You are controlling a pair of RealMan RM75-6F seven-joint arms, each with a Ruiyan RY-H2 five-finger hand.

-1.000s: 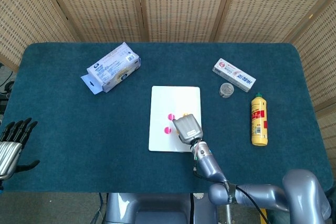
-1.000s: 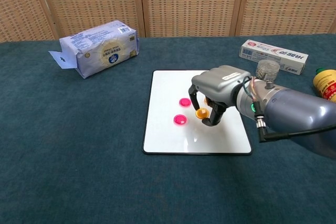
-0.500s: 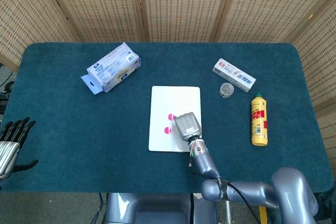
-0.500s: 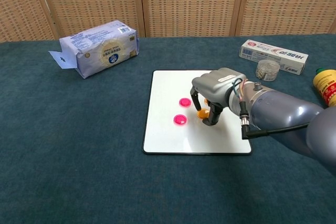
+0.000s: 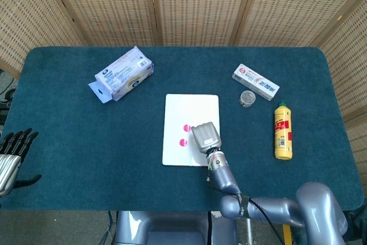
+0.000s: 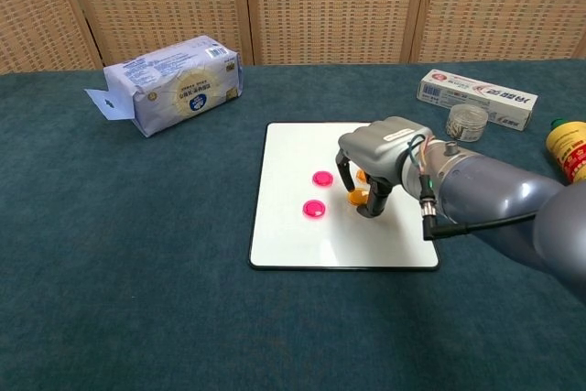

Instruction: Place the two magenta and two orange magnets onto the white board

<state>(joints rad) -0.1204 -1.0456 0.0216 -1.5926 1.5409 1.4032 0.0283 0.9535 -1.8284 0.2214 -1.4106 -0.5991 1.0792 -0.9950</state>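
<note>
The white board [image 5: 189, 107] [image 6: 293, 244] lies flat at the table's middle. Two magenta magnets [image 6: 321, 178] [image 6: 314, 209] rest on its left half, also visible from the head camera [image 5: 187, 127] [image 5: 183, 142]. My right hand [image 6: 383, 155] [image 5: 205, 137] hovers low over the board's centre, fingers pointing down, and pinches an orange magnet [image 6: 355, 197] that touches the board. A second orange magnet [image 6: 363, 175] peeks out behind the hand. My left hand [image 5: 11, 156] hangs over the table's front left corner, fingers spread, holding nothing.
A tissue pack [image 5: 125, 73] [image 6: 174, 84] lies at the back left. At the right are a toothpaste box [image 5: 256, 81] [image 6: 476, 93], a small jar [image 5: 247, 98] [image 6: 467, 122] and a yellow bottle [image 5: 282, 131] [image 6: 568, 146].
My right hand has crept slightly rightward and back over the board, its fingers still around the orange magnet. The magenta magnets and left hand stay put.
</note>
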